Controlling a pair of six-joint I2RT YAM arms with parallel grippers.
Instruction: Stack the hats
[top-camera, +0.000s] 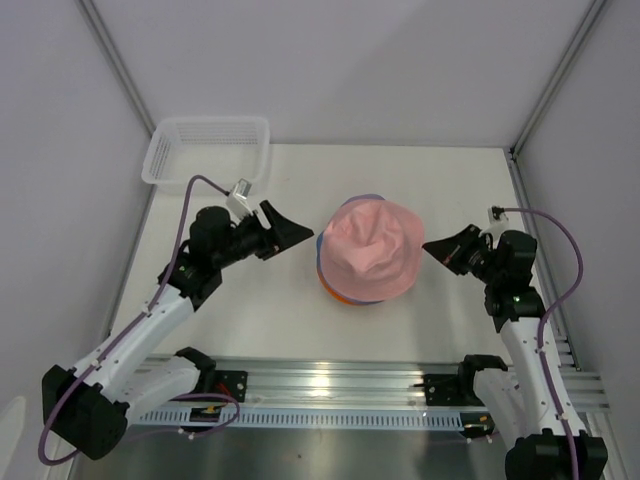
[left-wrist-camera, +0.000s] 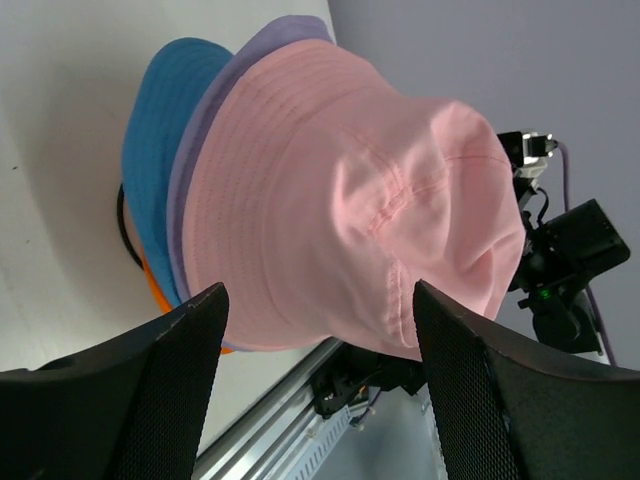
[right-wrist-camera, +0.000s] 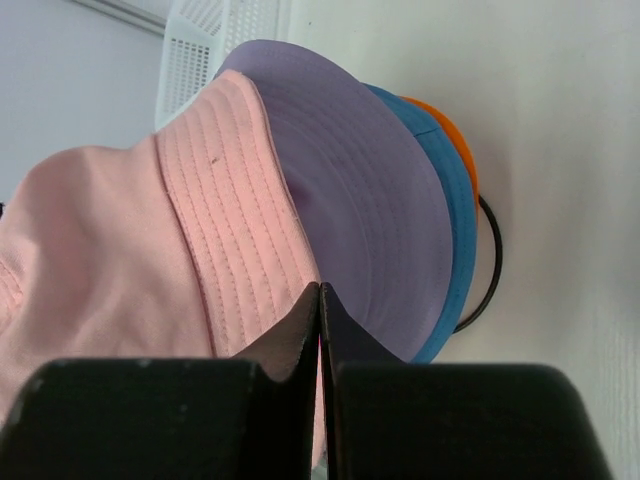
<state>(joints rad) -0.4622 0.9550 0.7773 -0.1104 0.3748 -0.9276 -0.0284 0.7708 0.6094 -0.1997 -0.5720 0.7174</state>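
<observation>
Four hats are recorded in one pile at the centre of the table (top-camera: 250, 310) in the top view.

- The pink hat (top-camera: 370, 250) is seen uppermost, crown up, its crown dented.
- In the right wrist view the brim of the lavender hat (right-wrist-camera: 350, 160) is seen directly under the pink one. The blue hat (right-wrist-camera: 452, 200) comes next, and the orange hat (right-wrist-camera: 445, 125) is lowest.
- The brims are offset, so a rim of each lower colour is shown.
- A thin black wire stand (right-wrist-camera: 495, 260) is seen beneath the pile, against the table.

The left gripper (top-camera: 290, 228) is located left of the pile in the top view, pointed toward it and apart from it. In its wrist view the fingers (left-wrist-camera: 170, 390) are spread wide and released. Nothing is held between them, and the pink hat is framed in the gap beyond.

The right gripper (top-camera: 431, 247) is located just beside the right edge of the pile. Its fingers (right-wrist-camera: 290, 340) are pressed together and clenched, with no fabric seen between them. Whether the tips touch the pink brim cannot be told.

A white mesh basket (top-camera: 205, 150) is noted at the upper left of the top view, well apart from the hats.
</observation>
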